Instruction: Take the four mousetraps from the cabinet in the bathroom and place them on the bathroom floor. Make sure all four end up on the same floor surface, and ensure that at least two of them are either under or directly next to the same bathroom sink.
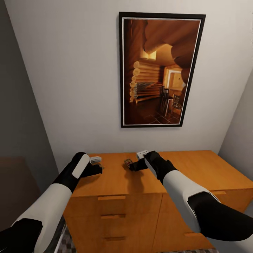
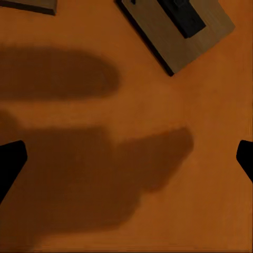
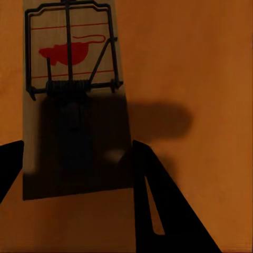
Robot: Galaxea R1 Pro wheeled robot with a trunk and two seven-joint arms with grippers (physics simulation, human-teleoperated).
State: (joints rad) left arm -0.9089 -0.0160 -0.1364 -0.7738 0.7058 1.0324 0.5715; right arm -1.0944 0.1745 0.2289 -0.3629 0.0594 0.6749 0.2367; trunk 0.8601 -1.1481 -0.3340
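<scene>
Judging from what lies before you, the task has barely begun: no trap shows on the floor, and the ones in view still rest on the smooth flat top of the wide orange-brown wooden cabinet point(image 1: 182, 168).

Your right gripper point(image 3: 79, 158) has its two dark fingers spread with the near end of a flat tan wooden mousetrap with dark wire spring and red mouse print point(image 3: 74, 105) lying between them; the far end, with the spring and bar, reaches out beyond the fingertips. The fingers straddle the board but I cannot tell whether they touch its edges. Closing on it looks like the step in hand.

Your left gripper point(image 2: 126, 153) is also spread wide, its tips at either side over bare wood with nothing between them. A second tan board with a dark block on it point(image 2: 179, 26) lies ahead of those fingers, well beyond the tips and skewed, and the corner of a third board point(image 2: 29, 5) sits farther off to one side.

All four still have to go down onto the floor, two by the sink.
</scene>
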